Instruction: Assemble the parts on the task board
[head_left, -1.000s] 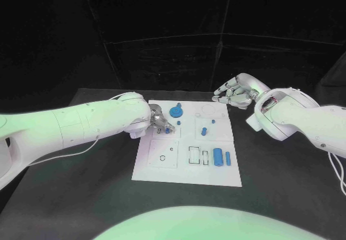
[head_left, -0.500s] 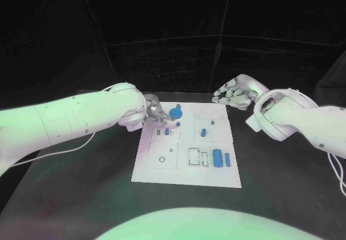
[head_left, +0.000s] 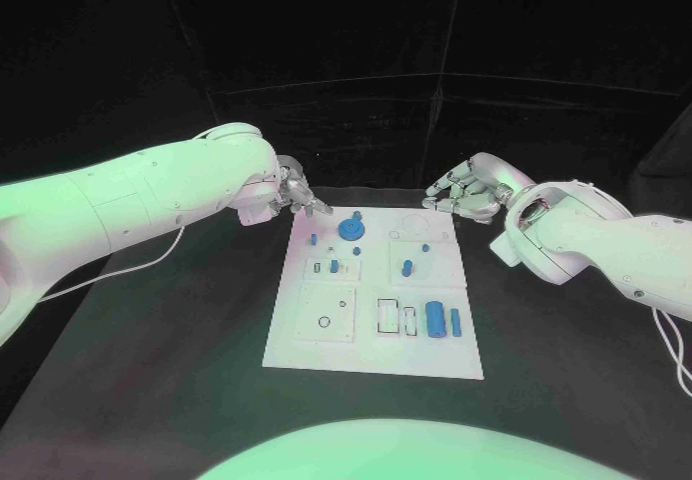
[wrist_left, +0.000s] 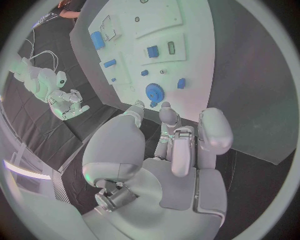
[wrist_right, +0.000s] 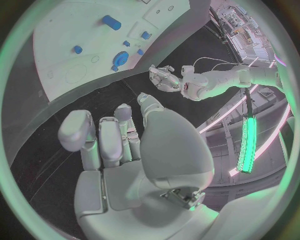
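The white task board (head_left: 326, 345) lies in the middle of the table. On it are a round blue gear (head_left: 351, 228), a small blue part (head_left: 335, 266) in a left slot, another small part (head_left: 408, 266), and two blue cylinders (head_left: 436, 322) near the right edge. My left hand (head_left: 296, 195) hovers off the board's far left corner, fingers apart and holding nothing. In the left wrist view the left hand (wrist_left: 181, 140) points toward the gear (wrist_left: 154, 91). My right hand (head_left: 469, 192) hangs beyond the far right corner, holding nothing, and the right hand (wrist_right: 119, 145) has loosely bent fingers.
The black table (head_left: 188, 340) stretches out on both sides of the board. A white cable (head_left: 101, 275) trails from my left arm over the table's left side. Dark curtains close off the back.
My left hand has lifted off the small blue part on the board's left side and drawn back past the far left corner. The part stays on the board. The right hand has not moved.
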